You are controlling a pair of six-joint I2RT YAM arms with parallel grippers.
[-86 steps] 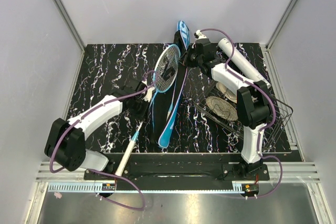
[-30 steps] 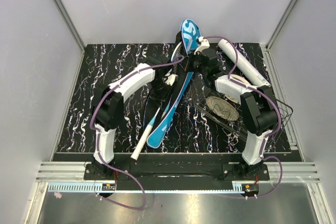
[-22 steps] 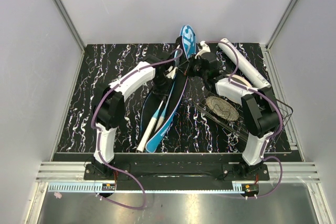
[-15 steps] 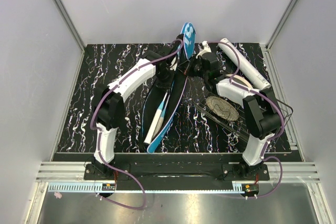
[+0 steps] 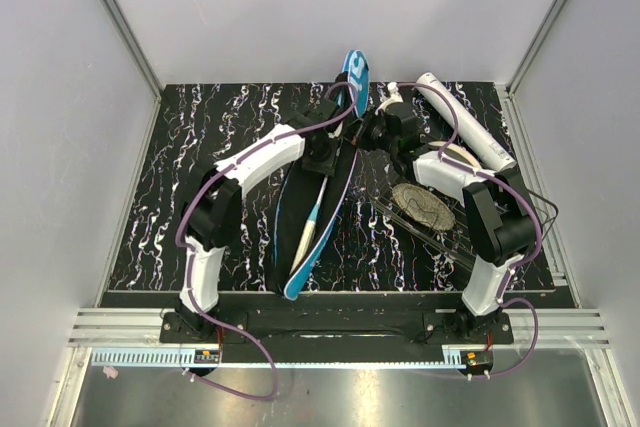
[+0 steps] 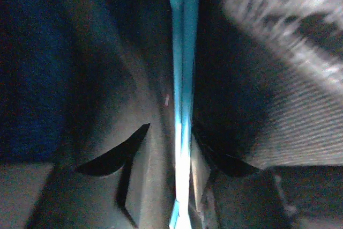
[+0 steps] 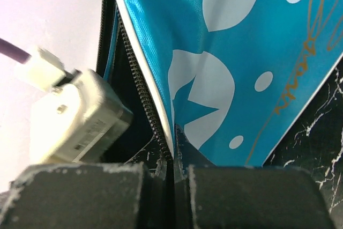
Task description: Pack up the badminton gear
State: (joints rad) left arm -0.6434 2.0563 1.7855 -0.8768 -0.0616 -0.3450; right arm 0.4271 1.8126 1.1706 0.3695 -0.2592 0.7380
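Observation:
The blue "SPORT" cover (image 5: 354,75) lies down the table's middle, its head tilted up at the back. My right gripper (image 5: 368,133) is shut on the cover's zip edge (image 7: 161,132), holding it open; the printed blue side (image 7: 230,52) fills the right wrist view. My left gripper (image 5: 325,154) is opening around a racket's light-blue shaft (image 6: 182,105) inside the dark cover. The racket's white handle (image 5: 303,240) lies in the cover's lower part. The white tube (image 5: 463,125) lies at the back right. I see no shuttlecocks; a second racket lies in the cover beside the first.
A black wire basket (image 5: 520,209) stands at the right with round woven discs (image 5: 422,205) in it, close to my right arm. The left arm's white camera plug (image 7: 75,116) sits just beside the cover's opening. Grey walls close in the table.
My left gripper has carried the racket from the left of the table into the open cover and pushed it towards the back. The handle now lies along the cover. The right gripper holds the edge.

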